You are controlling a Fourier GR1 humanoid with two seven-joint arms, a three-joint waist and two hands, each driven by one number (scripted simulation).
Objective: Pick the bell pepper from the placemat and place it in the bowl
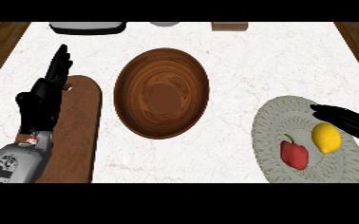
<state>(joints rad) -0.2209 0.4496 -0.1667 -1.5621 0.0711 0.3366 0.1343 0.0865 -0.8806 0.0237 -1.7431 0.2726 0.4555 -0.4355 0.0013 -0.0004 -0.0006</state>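
A red bell pepper [294,154] lies on a round grey placemat [273,123] at the lower right, beside a yellow lemon [326,137]. My right hand [340,116] comes in from the right edge with straight fingers just above the lemon, up and to the right of the pepper and apart from it. A brown wooden bowl [162,93] sits in the middle of the counter with nothing in it. My left hand [43,97] rests at the left, fingers up and relaxed, holding nothing.
A brown wooden cutting board [77,137] lies under my left forearm. Along the counter's far edge stand a dark tray [88,27], a grey object [165,23] and a brown block [230,26]. White marble counter lies between bowl and placemat.
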